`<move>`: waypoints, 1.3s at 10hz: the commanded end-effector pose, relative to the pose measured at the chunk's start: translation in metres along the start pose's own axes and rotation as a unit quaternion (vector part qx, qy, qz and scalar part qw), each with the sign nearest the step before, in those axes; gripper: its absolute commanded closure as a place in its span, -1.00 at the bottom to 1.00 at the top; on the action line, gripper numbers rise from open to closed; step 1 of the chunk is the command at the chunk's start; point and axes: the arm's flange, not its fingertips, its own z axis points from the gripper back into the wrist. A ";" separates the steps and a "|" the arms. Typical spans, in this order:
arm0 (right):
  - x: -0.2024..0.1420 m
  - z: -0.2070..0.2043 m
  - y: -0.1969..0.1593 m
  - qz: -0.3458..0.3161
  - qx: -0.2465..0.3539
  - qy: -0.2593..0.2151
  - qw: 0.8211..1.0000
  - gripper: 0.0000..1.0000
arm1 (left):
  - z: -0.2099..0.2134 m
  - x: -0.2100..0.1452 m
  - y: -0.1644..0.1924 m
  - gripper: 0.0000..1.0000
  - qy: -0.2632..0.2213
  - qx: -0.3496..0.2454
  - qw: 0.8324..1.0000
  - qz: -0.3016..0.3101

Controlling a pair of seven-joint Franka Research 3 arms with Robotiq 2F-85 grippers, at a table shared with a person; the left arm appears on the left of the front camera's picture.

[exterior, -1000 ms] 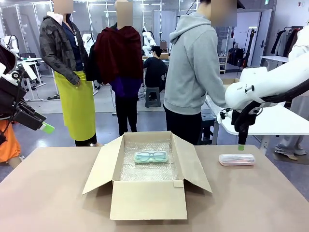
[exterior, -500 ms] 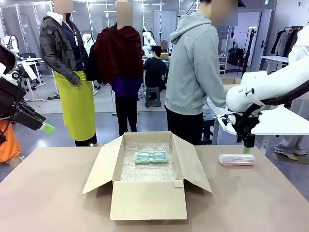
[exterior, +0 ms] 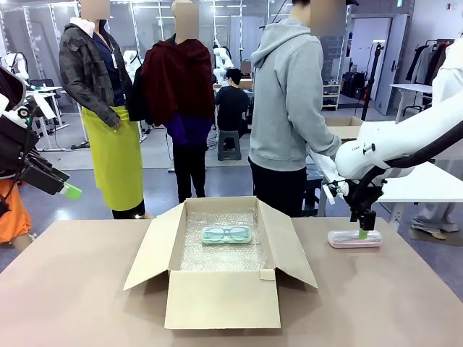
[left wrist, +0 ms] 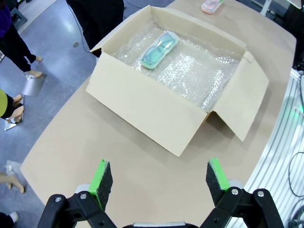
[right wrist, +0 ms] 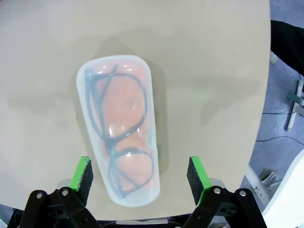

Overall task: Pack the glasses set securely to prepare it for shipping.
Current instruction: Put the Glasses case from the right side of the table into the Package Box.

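pink-coral translucent glasses case (left wrist: 211, 5) is cut off by top edge in left wrist view. front view: right gripper (exterior: 363, 233) covers its middle, contact unclear. open brown cardboard box (exterior: 221, 298) front wall hides near floor.

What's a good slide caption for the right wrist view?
Open right gripper poised above the pink-coral glasses case lying on the table.

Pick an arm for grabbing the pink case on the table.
Right. The right arm holds its jaws open directly above the pink-coral case, its width between them. The left arm hangs high at the table's left side, beyond the box.
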 end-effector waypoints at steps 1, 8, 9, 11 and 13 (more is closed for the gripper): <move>0.005 -0.011 0.002 -0.005 -0.002 -0.007 1.000 -1.00 | 0.002 0.000 0.001 -1.00 -0.007 -0.005 1.000 -0.002; 0.005 -0.034 0.005 -0.001 0.020 -0.004 1.000 -0.54 | 0.002 0.000 0.001 -1.00 -0.007 -0.005 1.000 -0.002; 0.005 -0.033 0.007 0.000 0.019 -0.005 1.000 -0.34 | 0.002 0.000 0.001 -1.00 -0.007 -0.005 1.000 -0.002; 0.007 -0.028 0.009 -0.002 0.024 0.000 1.000 0.06 | 0.002 0.000 0.001 -1.00 -0.007 -0.005 1.000 -0.002; 0.008 -0.013 0.016 -0.005 0.013 0.002 1.000 0.46 | 0.002 0.000 0.001 -1.00 -0.007 -0.005 1.000 -0.002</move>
